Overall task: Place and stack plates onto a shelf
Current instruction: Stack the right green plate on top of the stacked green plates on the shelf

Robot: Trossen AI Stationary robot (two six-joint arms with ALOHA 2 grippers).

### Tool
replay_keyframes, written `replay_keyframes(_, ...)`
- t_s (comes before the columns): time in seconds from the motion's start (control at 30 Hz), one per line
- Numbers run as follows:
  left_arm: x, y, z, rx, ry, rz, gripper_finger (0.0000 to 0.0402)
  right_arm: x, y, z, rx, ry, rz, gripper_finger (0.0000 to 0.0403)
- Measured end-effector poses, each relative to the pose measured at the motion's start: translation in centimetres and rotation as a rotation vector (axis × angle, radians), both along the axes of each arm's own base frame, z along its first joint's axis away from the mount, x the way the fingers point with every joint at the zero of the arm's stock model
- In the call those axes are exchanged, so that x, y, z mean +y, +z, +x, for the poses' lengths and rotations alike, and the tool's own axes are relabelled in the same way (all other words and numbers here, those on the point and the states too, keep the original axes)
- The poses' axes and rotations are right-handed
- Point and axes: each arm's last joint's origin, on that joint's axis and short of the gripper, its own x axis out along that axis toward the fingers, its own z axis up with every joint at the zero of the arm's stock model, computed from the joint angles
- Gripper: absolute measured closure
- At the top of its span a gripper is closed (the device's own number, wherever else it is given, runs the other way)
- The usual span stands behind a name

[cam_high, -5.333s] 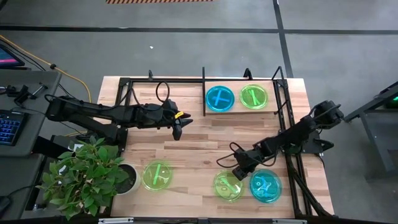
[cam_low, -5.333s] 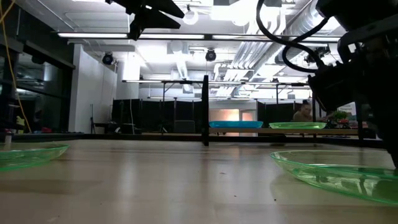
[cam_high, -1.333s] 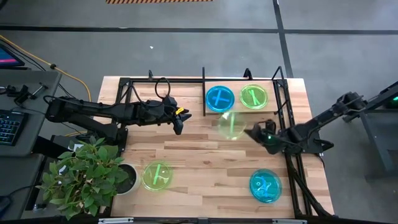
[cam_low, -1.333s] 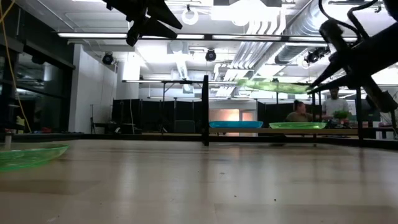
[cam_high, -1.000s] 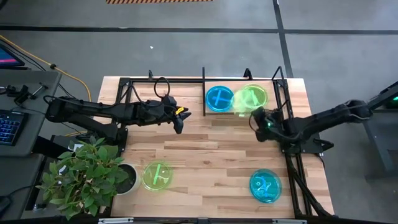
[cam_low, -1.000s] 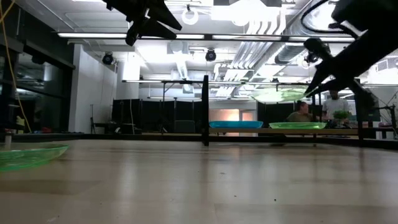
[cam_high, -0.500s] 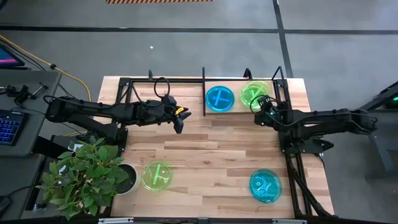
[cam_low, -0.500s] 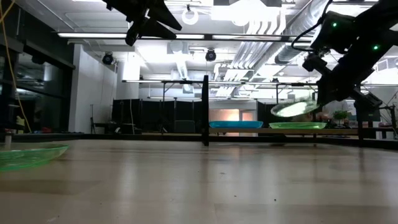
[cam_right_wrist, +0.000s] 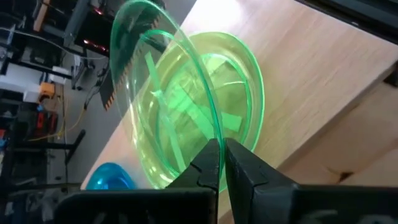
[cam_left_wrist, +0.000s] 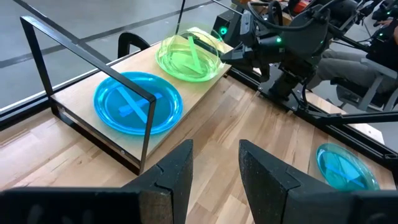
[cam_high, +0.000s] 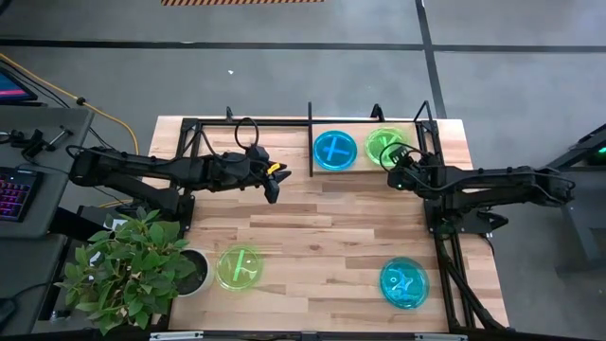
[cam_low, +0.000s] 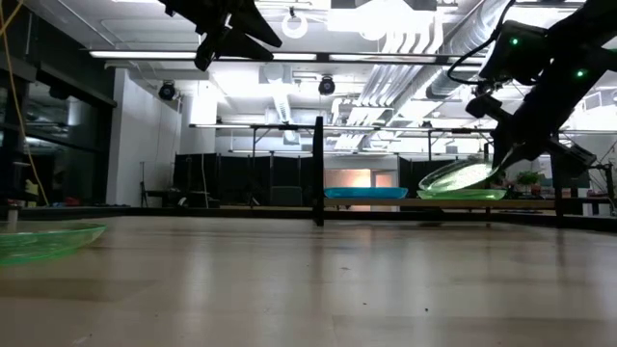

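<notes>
My right gripper [cam_high: 396, 157] is at the shelf's [cam_high: 311, 121] right bay, shut on a lime-green plate [cam_right_wrist: 163, 93]. That plate tilts over a second green plate [cam_right_wrist: 245, 74] lying flat on the shelf's wood board, beside a cyan-blue plate [cam_high: 334, 150]. The low view shows the held plate [cam_low: 461, 177] slanting, its free edge down on the lower plate [cam_low: 463, 195]. My left gripper [cam_high: 272, 193] hovers open above the table's middle left, its fingers [cam_left_wrist: 177, 168] around nothing. One green plate [cam_high: 239, 267] and one blue plate [cam_high: 404, 282] lie near the table's front edge. My right gripper pinches the green plate's rim [cam_right_wrist: 212, 134] between its two fingers, on the plate's near right side. The fingers come from the table's right, slanting down. The held rim is raised, the plate tilts, and its opposite edge [cam_low: 429, 188] sits low on the plate beneath.
Black upright rods [cam_left_wrist: 148, 124] frame and divide the shelf along the far edge. A potted plant [cam_high: 133, 265] stands at the near left corner. Bare wood lies between the shelf and the front plates. A desk with a keyboard [cam_high: 14, 194] is off the left edge.
My right gripper has carried the green plate toward the far edge and down into the shelf's right bay. The plate has gone from nearly level in the air to tilted, its free edge lowered onto the green plate lying there.
</notes>
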Motion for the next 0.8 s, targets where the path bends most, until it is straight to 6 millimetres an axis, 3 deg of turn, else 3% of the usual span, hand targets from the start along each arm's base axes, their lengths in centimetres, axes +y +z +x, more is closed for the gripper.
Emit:
replay_keyframes(0.27,0.0,0.0,0.0,0.000,0.001,0.000,0.0284,0.0,0.0,-0.1,0.029,0.013,-0.007,0.0316)
replay_keyframes(0.43,0.0,0.0,0.0,0.000,0.001,0.000,0.0284,0.1,-0.2,0.1,0.084,0.133,0.085,0.0262)
replay_keyframes(0.63,0.0,0.0,0.0,0.000,0.000,0.000,0.0284,-0.2,-0.3,0.1,0.085,0.188,0.173,0.0248)
replay_keyframes(0.8,0.0,0.0,0.0,-0.004,0.004,-0.007,0.0284,-0.6,1.2,0.7,0.087,0.216,0.140,0.0247)
